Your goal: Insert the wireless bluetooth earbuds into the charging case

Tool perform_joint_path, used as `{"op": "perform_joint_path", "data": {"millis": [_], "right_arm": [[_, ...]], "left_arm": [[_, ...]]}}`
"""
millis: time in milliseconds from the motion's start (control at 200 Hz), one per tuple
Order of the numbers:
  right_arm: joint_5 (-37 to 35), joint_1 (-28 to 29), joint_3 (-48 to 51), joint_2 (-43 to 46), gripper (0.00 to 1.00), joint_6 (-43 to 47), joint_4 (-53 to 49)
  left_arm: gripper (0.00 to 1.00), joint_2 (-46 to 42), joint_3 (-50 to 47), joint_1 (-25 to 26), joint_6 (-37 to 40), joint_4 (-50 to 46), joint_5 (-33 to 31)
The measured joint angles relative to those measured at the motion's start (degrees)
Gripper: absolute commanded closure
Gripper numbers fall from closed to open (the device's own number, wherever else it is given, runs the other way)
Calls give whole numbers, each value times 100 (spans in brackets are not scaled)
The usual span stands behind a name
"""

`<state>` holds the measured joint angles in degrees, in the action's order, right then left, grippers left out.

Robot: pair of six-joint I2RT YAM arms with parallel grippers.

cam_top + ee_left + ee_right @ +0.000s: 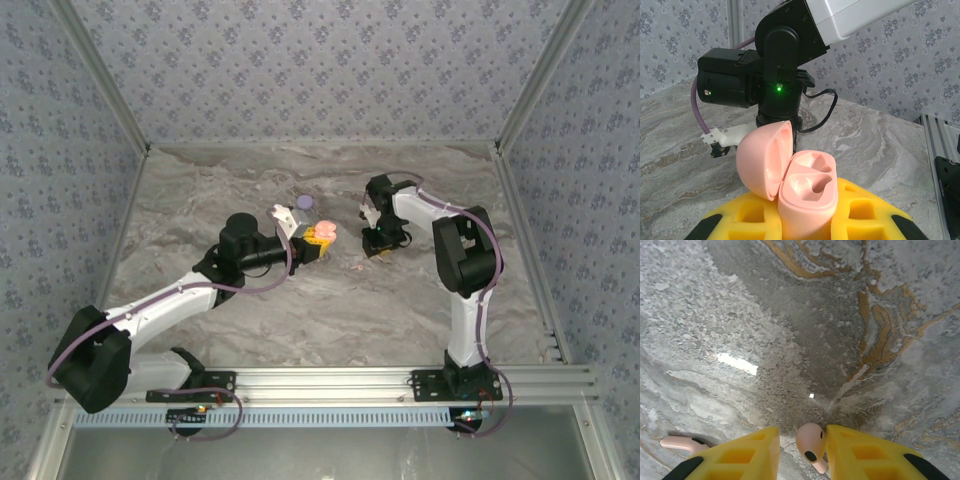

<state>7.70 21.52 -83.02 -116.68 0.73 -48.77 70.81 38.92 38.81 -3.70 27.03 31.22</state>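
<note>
The pink charging case (807, 192) stands upright with my left gripper (805, 212) shut on its base, yellow foam pads on both sides. Its lid (760, 160) is swung open to the left and both sockets are empty. From above, the case (325, 231) sits at the left gripper (319, 241) near mid-table. A pink earbud (809, 440) lies between the yellow fingers of my right gripper (802, 434), touching the right finger, with a gap to the left one. The right gripper (378, 247) points down at the table, right of the case. A second pink earbud (680, 442) lies on the table further left.
A round lilac case (304, 203) sits just behind the left gripper. The right arm's black wrist (775, 75) looms close behind the pink case. The marble table (250, 320) is walled by patterned panels, with an aluminium rail (330, 378) at the near edge.
</note>
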Motion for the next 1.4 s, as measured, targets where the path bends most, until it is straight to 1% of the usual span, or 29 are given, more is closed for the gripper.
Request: {"op": "perform_joint_path", "data": {"millis": [290, 430, 630, 920, 1129, 1399], "right_arm": [[-48, -39, -39, -42, 79, -166, -33], [52, -114, -44, -44, 83, -350, -31], [505, -343, 68, -15, 84, -789, 109], [1014, -579, 564, 260, 84, -1255, 675], [1231, -673, 848, 420, 86, -1447, 1012], [1521, -835, 1305, 682, 85, -1646, 1891]], "left_arm": [[90, 0, 0, 0, 0, -2, 0], [90, 0, 0, 0, 0, -7, 0], [90, 0, 0, 0, 0, -7, -9], [90, 9, -46, 0, -28, 22, -140], [90, 151, -146, 0, -160, 85, -385], [90, 476, -289, 0, -448, 514, -745]]}}
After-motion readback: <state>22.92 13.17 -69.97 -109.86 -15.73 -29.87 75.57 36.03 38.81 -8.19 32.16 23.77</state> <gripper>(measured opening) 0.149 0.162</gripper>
